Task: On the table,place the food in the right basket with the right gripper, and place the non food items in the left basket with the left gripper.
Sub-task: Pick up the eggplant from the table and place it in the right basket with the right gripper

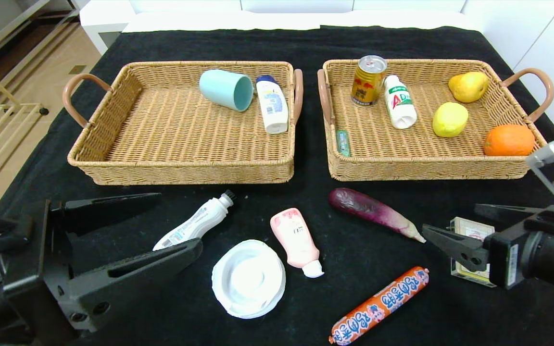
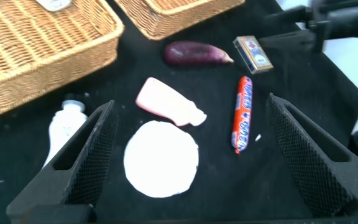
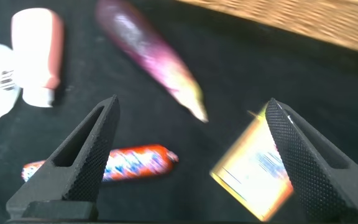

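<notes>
On the black table lie a white tube [image 1: 195, 221], a white round lid [image 1: 248, 278], a pink bottle [image 1: 296, 241], a purple eggplant [image 1: 373, 210], an orange sausage [image 1: 379, 306] and a small box [image 1: 472, 251]. My left gripper [image 1: 178, 221] hangs open at the near left, above the tube; in its wrist view the left gripper [image 2: 190, 106] frames the lid [image 2: 161, 158] and pink bottle [image 2: 166, 102]. My right gripper [image 1: 450, 218] is open at the near right, over the box, holding nothing. Between its fingers, the right gripper [image 3: 192, 102] shows the eggplant's tip [image 3: 191, 102], the sausage [image 3: 104, 165] and the box [image 3: 257, 171].
The left basket [image 1: 113, 163] holds a teal cup [image 1: 226, 89] and a white bottle [image 1: 272, 104]. The right basket [image 1: 402, 168] holds a can [image 1: 368, 80], a white drink bottle [image 1: 398, 101], a pear [image 1: 468, 86], a lemon [image 1: 449, 119], an orange [image 1: 509, 140] and a small green packet [image 1: 343, 142].
</notes>
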